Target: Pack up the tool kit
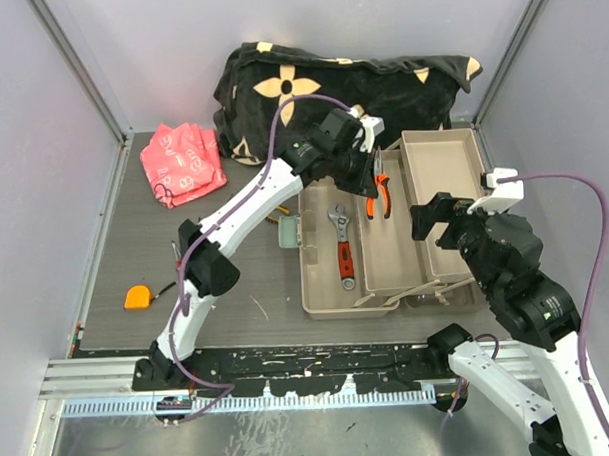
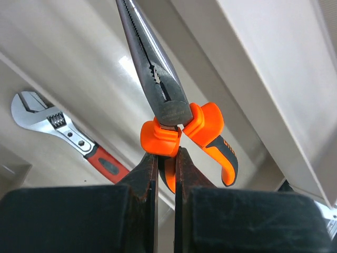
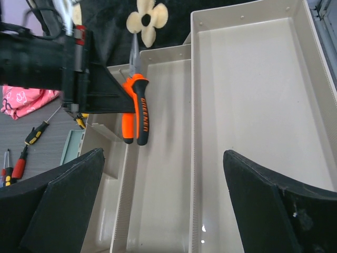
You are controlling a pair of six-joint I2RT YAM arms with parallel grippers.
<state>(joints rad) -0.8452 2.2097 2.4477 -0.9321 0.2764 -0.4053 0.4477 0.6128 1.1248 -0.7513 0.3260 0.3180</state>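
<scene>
The left gripper [image 2: 166, 158] is pinched tight on one handle of the pliers [image 2: 160, 100] over the middle tray [image 1: 386, 255], so lower them flat before letting go, while the right gripper [image 3: 163, 158] hangs wide open, holding nothing.

Free over the right tray [image 1: 441, 173] and the middle tray's [image 1: 391, 255] near half. Blocked at its far end by left pincer [image 2: 166, 158] gripping pliers [image 2: 158, 89]. Hemmed behind by blanket [image 1: 310, 88]; wrench [image 1: 342, 242] leftward.
</scene>
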